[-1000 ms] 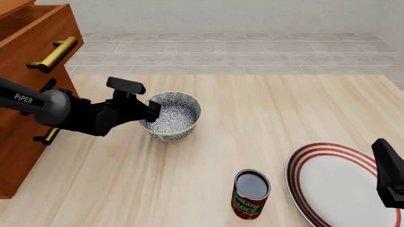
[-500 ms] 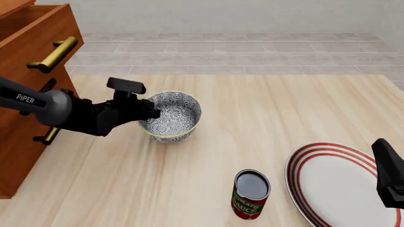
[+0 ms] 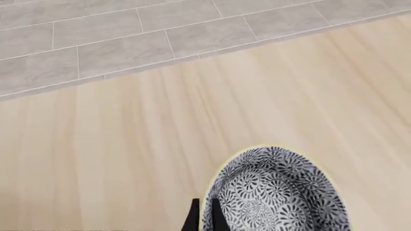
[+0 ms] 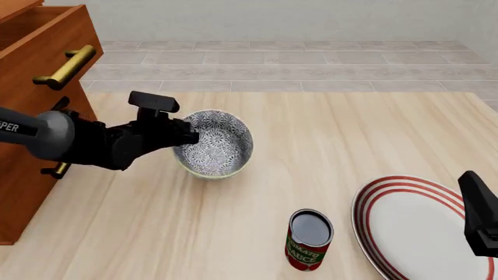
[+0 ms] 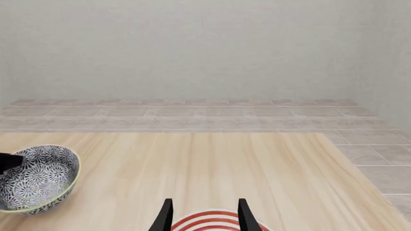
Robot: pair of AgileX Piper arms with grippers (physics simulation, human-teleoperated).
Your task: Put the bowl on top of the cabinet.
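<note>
Currently your left gripper [image 4: 186, 135] is clamping the bowl [image 4: 214, 144] by its rim, tilted; your right gripper [image 5: 204, 215] is hanging open over the plate [image 4: 420, 227].

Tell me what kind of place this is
Probably a simulated kitchen or dining corner: a pale wooden table carrying a patterned bowl, a red-ringed plate and a sauce can, a wooden drawer cabinet beside it, grey tiled floor beyond.

We see our left arm [image 4: 74, 140] in matte black with a rounded grey joint casing, white lettering on its link, a boxy black camera block on top, our right gripper [image 5: 204, 215] showing two slim black tapered fingers.
</note>
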